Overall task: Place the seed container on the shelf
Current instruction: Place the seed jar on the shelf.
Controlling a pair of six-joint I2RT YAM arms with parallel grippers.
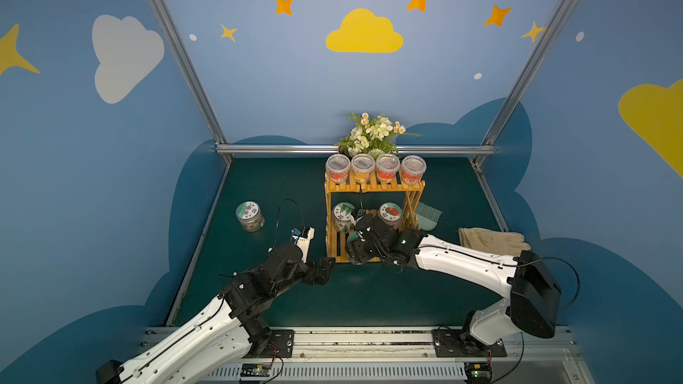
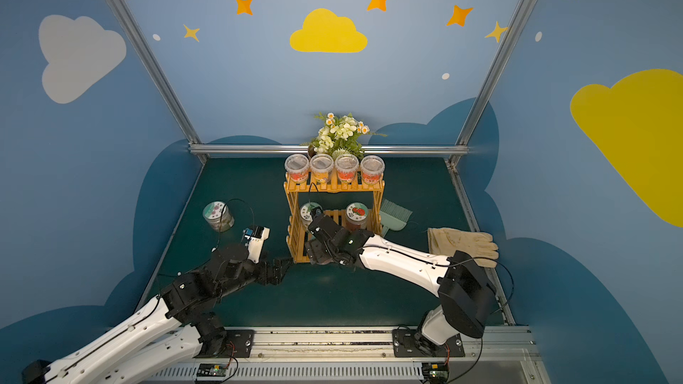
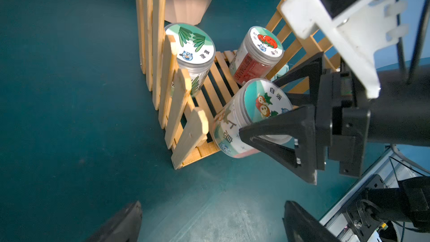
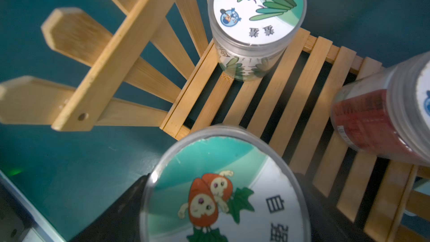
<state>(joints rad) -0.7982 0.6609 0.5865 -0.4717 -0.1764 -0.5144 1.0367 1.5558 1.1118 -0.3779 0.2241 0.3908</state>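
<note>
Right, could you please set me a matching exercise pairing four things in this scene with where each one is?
Things:
1. leaf-lid jar
2. flower-lid jar
3. orange-cartoon-lid seed jar
4. work gloves

Places:
A. held in the right claw
B. on the shelf's lower tier
C. on the mat, left of the shelf
D. on the mat, right of the shelf

Pairs: 1-B, 2-C, 3-A, 4-D

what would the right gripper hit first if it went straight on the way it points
Likely the lower slats of the shelf, in the gap between the leaf-lid jar and the red jar, with the seed container in the right gripper touching first. Depth unclear.
</note>
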